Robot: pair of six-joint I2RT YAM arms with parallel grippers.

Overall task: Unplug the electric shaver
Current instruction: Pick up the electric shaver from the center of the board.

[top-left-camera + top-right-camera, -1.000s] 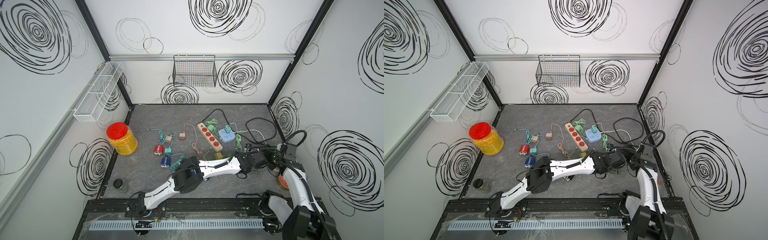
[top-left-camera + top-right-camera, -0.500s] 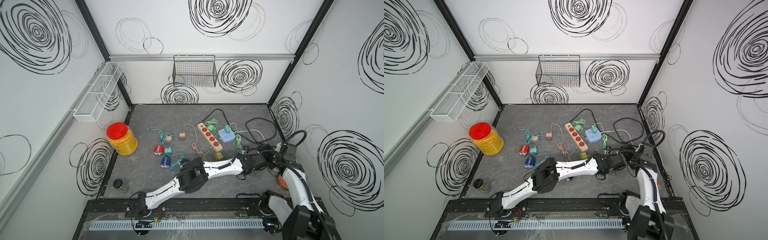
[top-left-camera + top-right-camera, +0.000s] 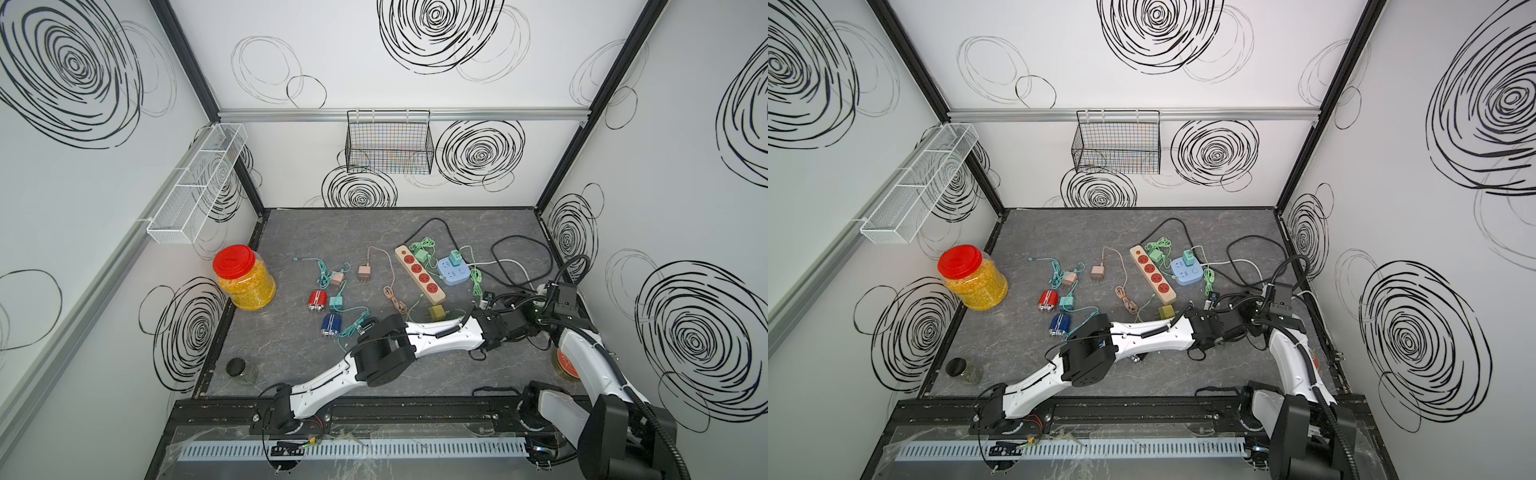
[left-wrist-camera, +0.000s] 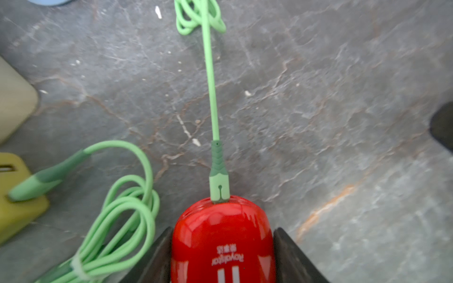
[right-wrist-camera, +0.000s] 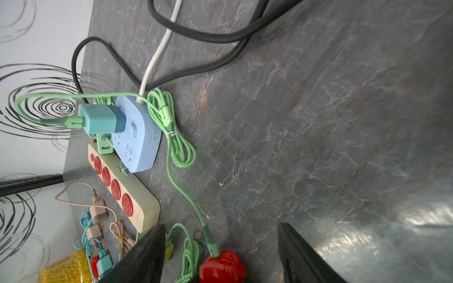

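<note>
Shaver (image 4: 221,245) sits near-right on the table (image 4: 343,98), between your left gripper's fingers. Right gripper (image 5: 221,225) is spread near the green plug (image 4: 219,182). Grab the plug body, not the cable (image 4: 210,73), and pull straight out.

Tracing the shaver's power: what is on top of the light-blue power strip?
A teal plug adapter trailing a green cable, plugged into the light-blue power strip; the socket under it is covered.

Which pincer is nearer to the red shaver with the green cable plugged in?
Left. The left pincer has the red shaver between its fingers; the right pincer is open and hangs apart from it.
</note>
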